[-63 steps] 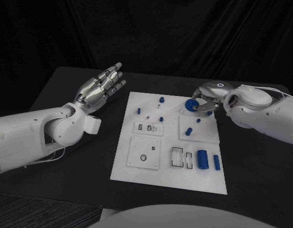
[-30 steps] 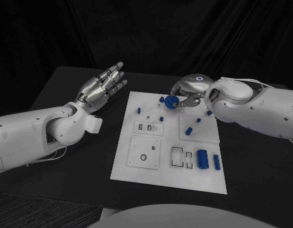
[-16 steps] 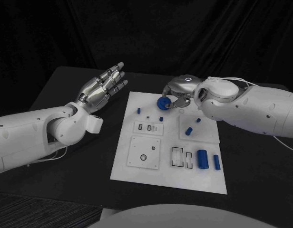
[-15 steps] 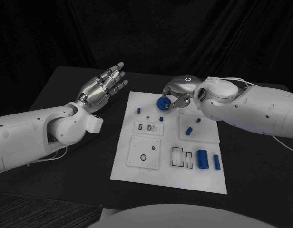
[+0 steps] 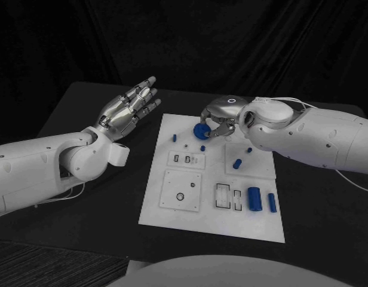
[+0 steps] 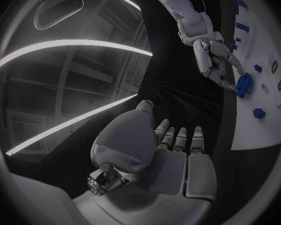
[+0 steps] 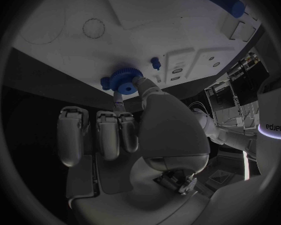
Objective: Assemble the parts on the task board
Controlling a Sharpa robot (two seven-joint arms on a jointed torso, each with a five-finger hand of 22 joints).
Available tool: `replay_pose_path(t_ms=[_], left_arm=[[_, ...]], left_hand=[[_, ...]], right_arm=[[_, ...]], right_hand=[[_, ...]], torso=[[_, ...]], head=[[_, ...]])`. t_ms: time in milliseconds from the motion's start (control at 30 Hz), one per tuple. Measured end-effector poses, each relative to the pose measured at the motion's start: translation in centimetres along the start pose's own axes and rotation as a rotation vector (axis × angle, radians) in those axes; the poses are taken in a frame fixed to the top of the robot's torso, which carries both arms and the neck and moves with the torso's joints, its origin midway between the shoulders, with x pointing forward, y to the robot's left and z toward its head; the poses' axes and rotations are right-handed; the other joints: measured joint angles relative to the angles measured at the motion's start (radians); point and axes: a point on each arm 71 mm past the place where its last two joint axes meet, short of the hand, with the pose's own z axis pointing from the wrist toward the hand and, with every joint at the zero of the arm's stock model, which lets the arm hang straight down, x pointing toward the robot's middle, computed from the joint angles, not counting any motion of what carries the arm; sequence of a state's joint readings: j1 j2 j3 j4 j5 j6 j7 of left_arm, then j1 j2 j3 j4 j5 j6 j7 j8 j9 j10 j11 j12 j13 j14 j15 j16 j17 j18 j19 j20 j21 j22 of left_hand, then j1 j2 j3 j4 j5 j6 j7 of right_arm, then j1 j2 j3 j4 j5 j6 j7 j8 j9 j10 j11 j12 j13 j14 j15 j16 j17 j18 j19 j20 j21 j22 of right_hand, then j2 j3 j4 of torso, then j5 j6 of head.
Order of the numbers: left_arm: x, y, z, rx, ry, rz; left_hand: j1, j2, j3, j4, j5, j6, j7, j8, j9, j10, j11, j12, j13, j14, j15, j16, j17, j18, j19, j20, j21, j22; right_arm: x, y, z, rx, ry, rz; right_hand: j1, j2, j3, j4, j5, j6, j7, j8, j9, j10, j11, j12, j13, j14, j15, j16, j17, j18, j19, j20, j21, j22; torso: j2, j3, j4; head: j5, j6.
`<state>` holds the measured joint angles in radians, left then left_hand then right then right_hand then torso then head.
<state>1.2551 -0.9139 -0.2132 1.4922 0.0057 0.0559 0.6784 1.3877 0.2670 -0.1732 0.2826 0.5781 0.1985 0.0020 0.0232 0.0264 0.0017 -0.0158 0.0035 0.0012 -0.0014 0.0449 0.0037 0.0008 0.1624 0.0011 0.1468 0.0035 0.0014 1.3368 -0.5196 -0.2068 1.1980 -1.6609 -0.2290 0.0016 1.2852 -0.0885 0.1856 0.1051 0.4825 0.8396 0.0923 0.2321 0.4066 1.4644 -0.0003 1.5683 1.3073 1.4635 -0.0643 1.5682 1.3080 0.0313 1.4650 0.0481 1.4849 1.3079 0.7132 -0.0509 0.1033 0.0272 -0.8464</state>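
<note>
Two hands we note: over the task board (image 5: 214, 224), our right hand (image 5: 221, 122) pinches the blue gear (image 5: 201, 130) over the board's far-left corner, its target directly below; our left hand (image 5: 128, 109) hangs splayed and empty, well apart.

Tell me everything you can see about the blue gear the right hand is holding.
The gear is a small blue wheel, plastic by its look, with a toothed rim and a round hub sticking out of one face. The right hand pinches it between its fingertips over the far end of the board, close to the surface. Whether it touches the board cannot be told. A small blue peg stands nearby.
</note>
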Motion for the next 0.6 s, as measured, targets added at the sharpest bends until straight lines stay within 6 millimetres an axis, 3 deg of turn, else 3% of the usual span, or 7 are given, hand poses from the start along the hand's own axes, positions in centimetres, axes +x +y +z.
replay_pose_path(t_ms=[133,233,533,600], left_arm=[[0.00,0.00,0.00,0.000,0.000,0.000],[0.00,0.00,0.00,0.000,0.000,0.000],[-0.06,0.00,0.00,0.000,0.000,0.000],[-0.06,0.00,0.01,0.000,0.000,0.000]], left_hand=[[0.000,0.000,0.000,0.000,0.000,0.000,0.000,0.000,0.000,0.000,0.000,0.000,0.000,0.000,0.000,0.000,0.000,0.000,0.000,0.000,0.000,0.000],[0.000,0.000,0.000,0.000,0.000,0.000,0.000,0.000,0.000,0.000,0.000,0.000,0.000,0.000,0.000,0.000,0.000,0.000,0.000,0.000,0.000,0.000],[0.000,0.000,0.000,0.000,0.000,0.000,0.000,0.000,0.000,0.000,0.000,0.000,0.000,0.000,0.000,0.000,0.000,0.000,0.000,0.000,0.000,0.000],[0.000,0.000,0.000,0.000,0.000,0.000,0.000,0.000,0.000,0.000,0.000,0.000,0.000,0.000,0.000,0.000,0.000,0.000,0.000,0.000,0.000,0.000]], right_arm=[[0.05,0.10,0.04,-0.004,0.001,0.001],[0.09,0.17,0.07,-0.007,0.001,0.001],[0.08,0.37,0.14,-0.018,-0.001,0.001],[0.07,0.40,0.15,-0.020,-0.001,0.001]], right_hand=[[-0.003,-0.003,0.011,-0.005,-0.001,-0.044,0.001,-0.038,0.004,0.000,0.000,0.000,0.000,0.000,0.000,0.000,0.000,0.000,0.000,0.000,0.000,0.000],[-0.003,-0.002,0.019,-0.011,-0.003,-0.091,-0.002,-0.074,-0.021,0.000,0.000,0.000,0.000,0.000,0.000,0.000,0.000,0.000,0.000,0.000,0.000,0.000],[-0.011,0.000,0.031,-0.018,-0.003,-0.146,-0.027,-0.116,-0.059,0.002,-0.009,0.000,0.000,0.002,-0.002,0.000,0.000,0.000,0.000,0.000,-0.006,0.000],[-0.011,0.000,0.031,-0.018,-0.003,-0.159,-0.024,-0.125,-0.067,0.002,-0.009,0.000,0.000,0.004,-0.004,0.000,0.000,0.000,0.000,0.000,-0.006,0.000]], torso=[[0.000,0.0000,0.0000],[0.000,0.0000,-0.0001],[0.000,0.0000,-0.0003],[0.000,0.0000,-0.0003]], head=[[0.000,0.000],[0.000,-0.001],[0.002,-0.001],[0.002,-0.001]])
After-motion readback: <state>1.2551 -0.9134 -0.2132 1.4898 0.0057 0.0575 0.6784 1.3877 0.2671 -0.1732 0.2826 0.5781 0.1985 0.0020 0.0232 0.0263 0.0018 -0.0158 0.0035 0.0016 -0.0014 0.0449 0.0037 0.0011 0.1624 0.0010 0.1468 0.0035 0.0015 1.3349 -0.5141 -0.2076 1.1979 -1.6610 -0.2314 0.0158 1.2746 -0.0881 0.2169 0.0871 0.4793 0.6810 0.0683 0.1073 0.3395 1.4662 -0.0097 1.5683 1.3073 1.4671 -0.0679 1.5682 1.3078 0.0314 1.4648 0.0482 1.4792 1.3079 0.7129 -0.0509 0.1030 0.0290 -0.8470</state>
